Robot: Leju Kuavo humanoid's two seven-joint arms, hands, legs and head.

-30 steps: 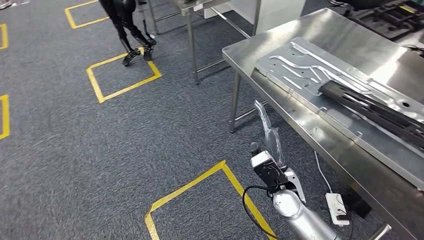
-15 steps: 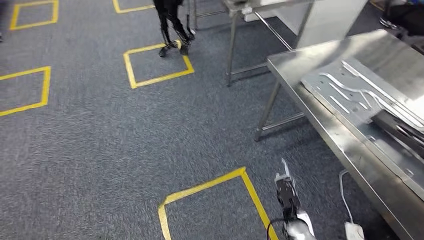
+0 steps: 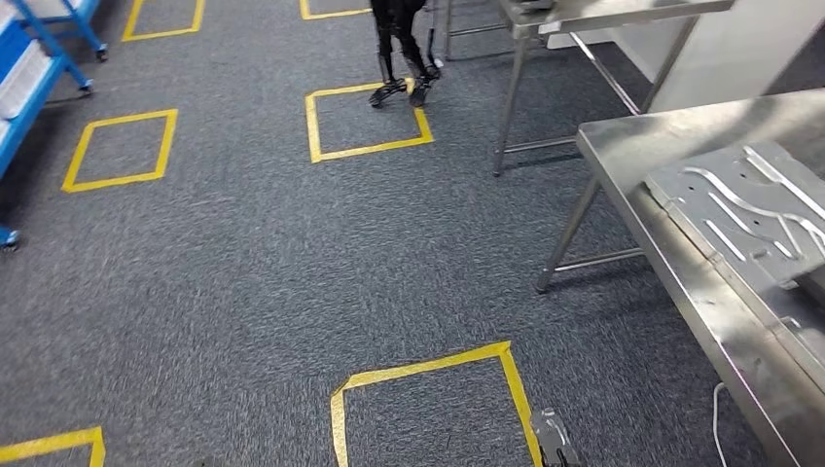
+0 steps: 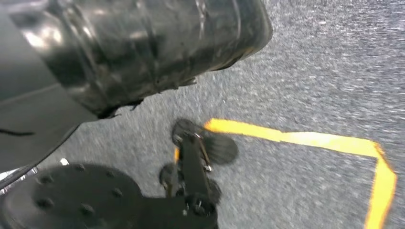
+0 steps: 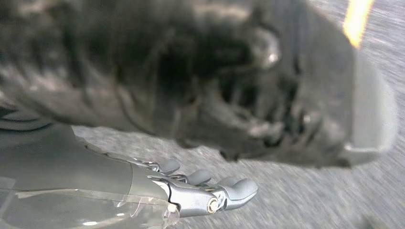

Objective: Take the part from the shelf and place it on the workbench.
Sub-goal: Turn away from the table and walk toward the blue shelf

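Yellow tape squares (image 3: 368, 121) on grey carpet (image 3: 233, 282), blue cart (image 3: 34, 73)

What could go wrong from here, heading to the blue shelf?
The black legs standing ahead by a yellow square may cross the path to the blue shelf. The white cable on the carpet beside the workbench could snag a foot.

No letters, numbers, brands or labels can be read in any view; the yellow tape squares (image 3: 367, 121) on the grey carpet are plain outlines, bearing no writing. The embossed grey metal panel (image 3: 749, 216) on the steel workbench (image 3: 623, 141) carries only raised shapes.
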